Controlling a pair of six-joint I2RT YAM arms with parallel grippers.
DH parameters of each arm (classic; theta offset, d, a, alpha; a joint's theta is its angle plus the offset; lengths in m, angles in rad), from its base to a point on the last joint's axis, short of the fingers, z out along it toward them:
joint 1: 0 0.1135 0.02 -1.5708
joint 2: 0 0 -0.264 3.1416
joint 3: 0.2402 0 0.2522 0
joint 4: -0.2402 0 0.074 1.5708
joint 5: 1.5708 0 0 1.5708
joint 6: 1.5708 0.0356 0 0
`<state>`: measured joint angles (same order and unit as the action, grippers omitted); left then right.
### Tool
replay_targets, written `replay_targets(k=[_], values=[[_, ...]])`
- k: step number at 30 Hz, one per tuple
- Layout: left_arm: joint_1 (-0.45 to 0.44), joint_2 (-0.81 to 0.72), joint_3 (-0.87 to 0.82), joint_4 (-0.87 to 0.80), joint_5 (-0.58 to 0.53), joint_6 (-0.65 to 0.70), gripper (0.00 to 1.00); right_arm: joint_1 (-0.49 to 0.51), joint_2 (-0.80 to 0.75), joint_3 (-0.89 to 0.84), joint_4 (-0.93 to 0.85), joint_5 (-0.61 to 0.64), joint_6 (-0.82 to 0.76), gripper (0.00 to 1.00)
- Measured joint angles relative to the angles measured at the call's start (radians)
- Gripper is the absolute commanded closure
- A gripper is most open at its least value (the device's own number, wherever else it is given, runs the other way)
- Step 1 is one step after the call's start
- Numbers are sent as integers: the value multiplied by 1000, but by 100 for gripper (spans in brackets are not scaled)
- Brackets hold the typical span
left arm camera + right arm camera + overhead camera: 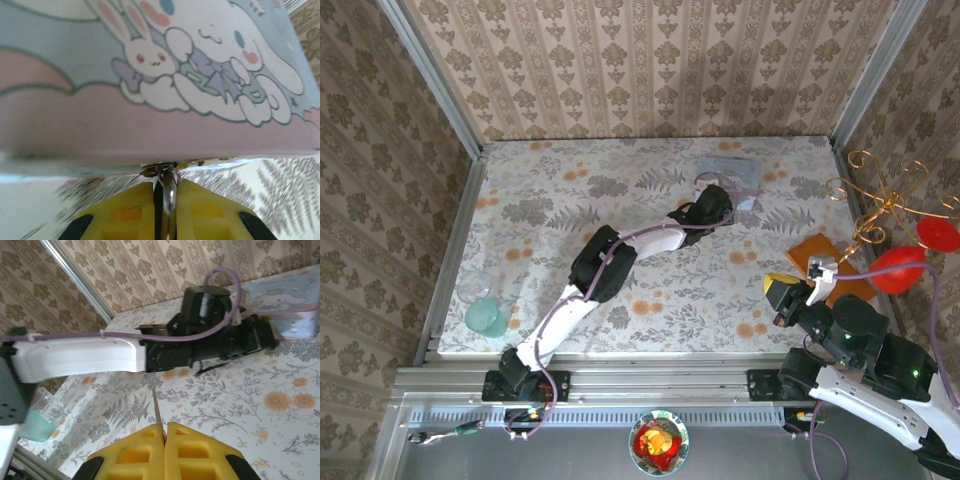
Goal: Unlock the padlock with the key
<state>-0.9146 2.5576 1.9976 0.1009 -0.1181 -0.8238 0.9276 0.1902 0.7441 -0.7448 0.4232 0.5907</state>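
Yellow-padded and closest in, the left tool [166, 185] is clamped on the thin silvery shackle of the padlock [169, 197]. Beyond, the floral bench [620, 200] carries the pale blue tin [150, 125] toward its far right side. Over the near right edge, the right tool [164, 427] is pinched together on the key [156, 407], a thin blade. That padlock hangs at the tin's clasp, its body hidden.
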Motion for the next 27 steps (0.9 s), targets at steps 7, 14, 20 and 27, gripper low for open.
replay_targets(k=[7, 14, 20, 27], values=[[23, -247, -416, 118, -6, 21, 96, 0, 143, -1, 10, -18, 30, 100], [80, -460, -742, 185, 10, 25, 96, 0, 223, -44, 102, -71, 90, 100], [138, -642, -994, 210, 10, 35, 96, 0, 309, -84, 177, -114, 140, 100], [211, -852, -1219, 172, 24, 38, 95, 0, 447, -99, 292, -166, 181, 100]])
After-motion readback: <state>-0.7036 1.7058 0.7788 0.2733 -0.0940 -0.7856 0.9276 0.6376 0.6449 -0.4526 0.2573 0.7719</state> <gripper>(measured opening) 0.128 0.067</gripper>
